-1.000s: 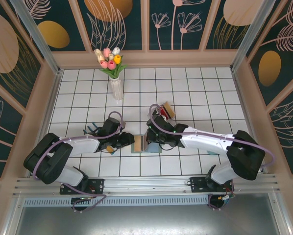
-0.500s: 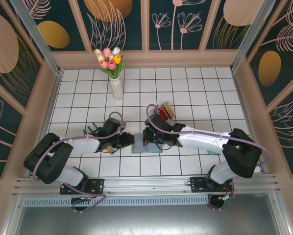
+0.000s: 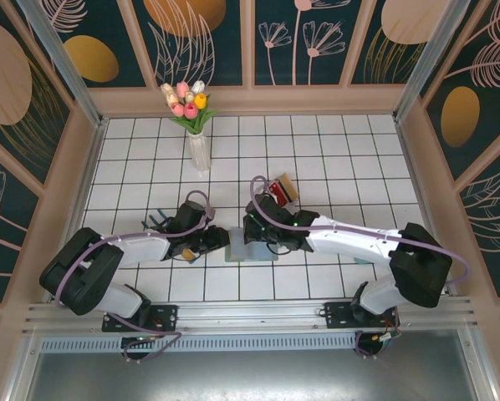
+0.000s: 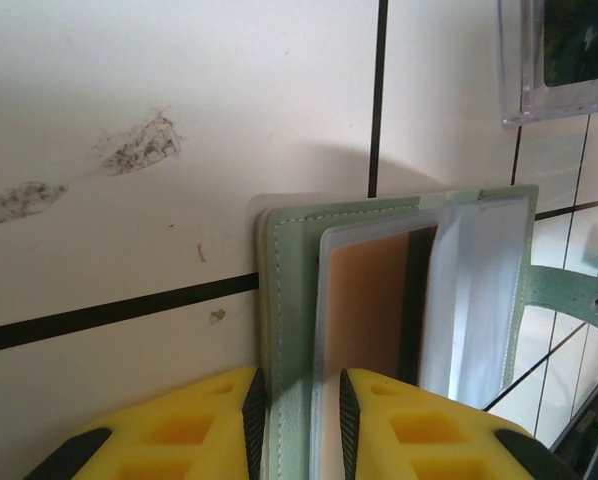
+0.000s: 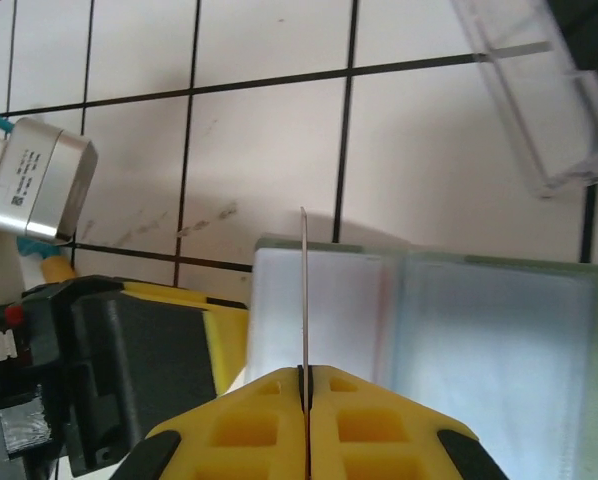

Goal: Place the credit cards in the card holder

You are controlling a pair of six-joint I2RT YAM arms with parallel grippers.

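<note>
**Top view.** The holder (image 3: pixel 258 254) lies open on the white tiles (image 3: pixel 334 159), low in the centre of the frame. It is flanked by the left gripper (image 3: pixel 220 241) on its left edge and the right gripper (image 3: pixel 249 241) over its middle. A clear box (image 3: pixel 282 190) with red contents stands up and to the right, apart from the holder. A vase (image 3: pixel 198 150) of tulips stands in the upper left.

**Left wrist view.** The yellow fingers (image 4: pixel 179 430) are seen at the bottom edge. They are parted over the holder's green left cover, and the rim of a clear pocket (image 4: pixel 479 290) is visible between them as well. A tan card (image 4: pixel 369 300) is seated in a pocket just above the fingers. The side tab (image 4: pixel 569 295) projects at the right edge of the frame.

**Right wrist view.** The right gripper's fingers are pressed together on a thin card (image 5: pixel 303 290), which is presented edge-on at frame centre. Its colour cannot be determined. The card stands upright over the left half of the open holder. Whether its far edge touches a pocket cannot be determined. The left gripper is visible at the lower left, against the holder's left edge.
</note>
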